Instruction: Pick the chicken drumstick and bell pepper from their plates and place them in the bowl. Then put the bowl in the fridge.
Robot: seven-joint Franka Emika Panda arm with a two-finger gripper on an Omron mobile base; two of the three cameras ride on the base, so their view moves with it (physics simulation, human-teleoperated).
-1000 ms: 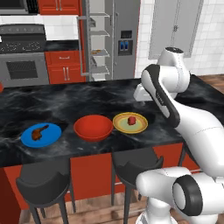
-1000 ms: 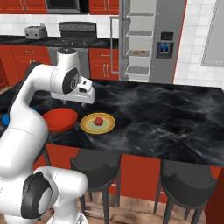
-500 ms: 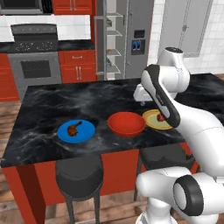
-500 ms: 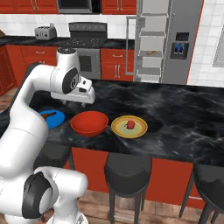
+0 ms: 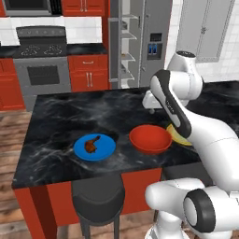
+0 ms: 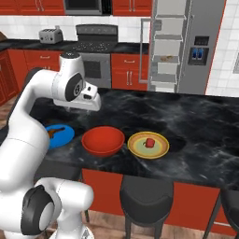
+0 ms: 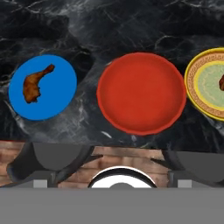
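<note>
While hand (image 6: 91,99) hovers above worktop (image 5: 70,121) behind bowl (image 5: 150,138), fingers stand apart, holding nothing. Drumstick (image 5: 91,144) lies on blue plate (image 5: 106,150), left of bowl. Pepper (image 6: 149,142) sits on yellow plate (image 6: 138,150), right of bowl. Bowl between plates, just beside yellow one. Fridge (image 5: 156,35) beyond worktop, door open, shelves showing.

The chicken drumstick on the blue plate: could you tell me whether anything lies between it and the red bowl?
Nothing visible does. The chicken drumstick lies on the blue plate, and only bare black counter separates that plate from the empty bowl beside it.
</note>
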